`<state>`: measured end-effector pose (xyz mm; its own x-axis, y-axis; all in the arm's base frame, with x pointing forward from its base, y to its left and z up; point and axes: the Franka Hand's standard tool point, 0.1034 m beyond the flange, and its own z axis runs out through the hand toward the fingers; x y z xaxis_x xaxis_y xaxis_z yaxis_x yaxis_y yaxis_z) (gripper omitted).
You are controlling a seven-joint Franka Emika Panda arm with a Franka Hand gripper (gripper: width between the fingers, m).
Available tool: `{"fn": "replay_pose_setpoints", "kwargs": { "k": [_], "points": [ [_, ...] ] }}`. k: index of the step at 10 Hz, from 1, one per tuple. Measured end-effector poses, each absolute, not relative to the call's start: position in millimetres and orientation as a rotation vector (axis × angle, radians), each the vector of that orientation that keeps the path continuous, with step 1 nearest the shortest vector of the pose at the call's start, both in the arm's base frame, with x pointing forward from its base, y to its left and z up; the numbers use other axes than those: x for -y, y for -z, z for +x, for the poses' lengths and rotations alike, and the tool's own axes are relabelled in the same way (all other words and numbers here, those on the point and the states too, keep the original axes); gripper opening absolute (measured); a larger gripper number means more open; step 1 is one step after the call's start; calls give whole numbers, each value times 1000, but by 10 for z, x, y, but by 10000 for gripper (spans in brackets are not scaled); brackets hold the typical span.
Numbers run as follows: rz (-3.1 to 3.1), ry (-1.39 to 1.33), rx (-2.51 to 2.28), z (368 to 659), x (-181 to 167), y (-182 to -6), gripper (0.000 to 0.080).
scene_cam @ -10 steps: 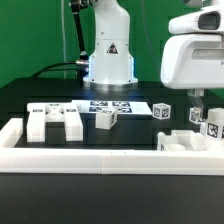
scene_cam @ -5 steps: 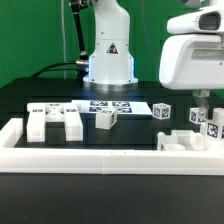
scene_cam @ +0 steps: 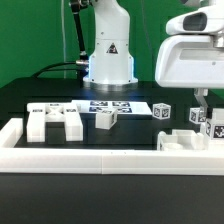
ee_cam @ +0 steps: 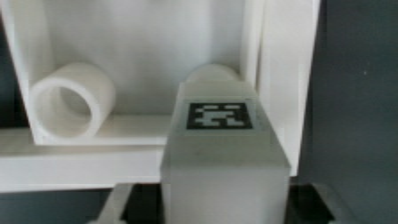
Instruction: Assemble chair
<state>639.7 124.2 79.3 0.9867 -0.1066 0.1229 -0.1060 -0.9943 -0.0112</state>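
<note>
claw [scene_cam: 203,101] closed on tagged chair leg [ee_cam: 222,150], its long axis crosswise to the grip.

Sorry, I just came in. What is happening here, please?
A robot arm is putting a small chair together from loose white parts. Its claw is shut on a tagged white post at the exterior view's right. A wide blocky piece and small tagged cube lie untouched on the black table.

backdrop [scene_cam: 30,35]: plain green | table [scene_cam: 15,95]: matte black top | light: even, soft
</note>
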Motion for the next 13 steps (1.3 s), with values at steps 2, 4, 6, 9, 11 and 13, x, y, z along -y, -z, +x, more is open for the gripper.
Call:
{"fn": "replay_pose_setpoints", "kwargs": {
  "k": [2,4,6,9,11,13],
  "points": [
    [-3100,184,-445,6389,-1167,-791,287],
    [-3073,177,-621,6378,-1097,-790,288],
    [-3042,168,-801,6365,-1022,-795,290],
    [-3046,169,-800,6365,-1004,-791,493],
    [-3058,171,-718,6290,-994,-934,597],
    [-3069,141,-687,6159,-877,-1061,646]
  ]
}}
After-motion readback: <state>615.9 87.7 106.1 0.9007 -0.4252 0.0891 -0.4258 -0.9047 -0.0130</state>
